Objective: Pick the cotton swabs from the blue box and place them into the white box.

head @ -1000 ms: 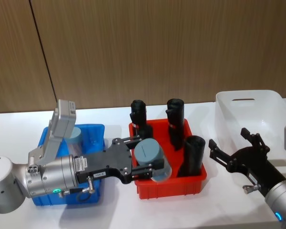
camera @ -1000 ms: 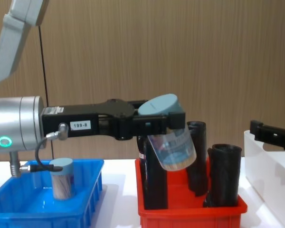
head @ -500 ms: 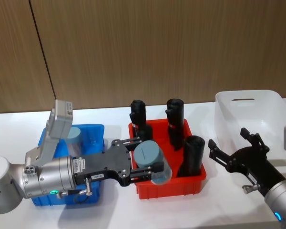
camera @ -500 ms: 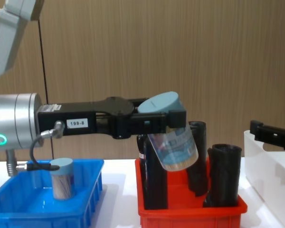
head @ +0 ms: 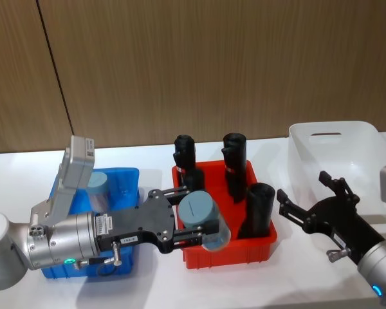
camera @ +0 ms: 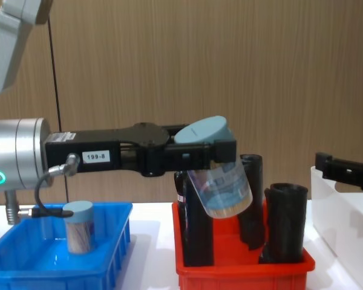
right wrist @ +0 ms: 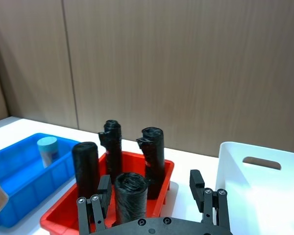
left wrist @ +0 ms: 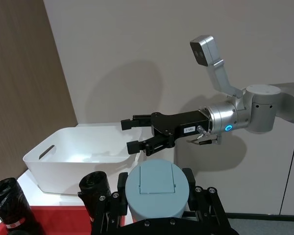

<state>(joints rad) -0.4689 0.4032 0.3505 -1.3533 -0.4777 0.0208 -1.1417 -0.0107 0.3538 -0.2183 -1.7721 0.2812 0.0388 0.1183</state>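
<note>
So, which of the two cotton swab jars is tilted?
The swab jar held by the left gripper above the red bin; it leans over, while the other jar stands upright in the blue box.

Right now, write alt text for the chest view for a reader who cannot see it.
The left gripper holds a tilted cotton swab jar above the red bin of black rolls. A second jar stands in the blue box at lower left; the right gripper is open at the right edge, near the white box.
</note>
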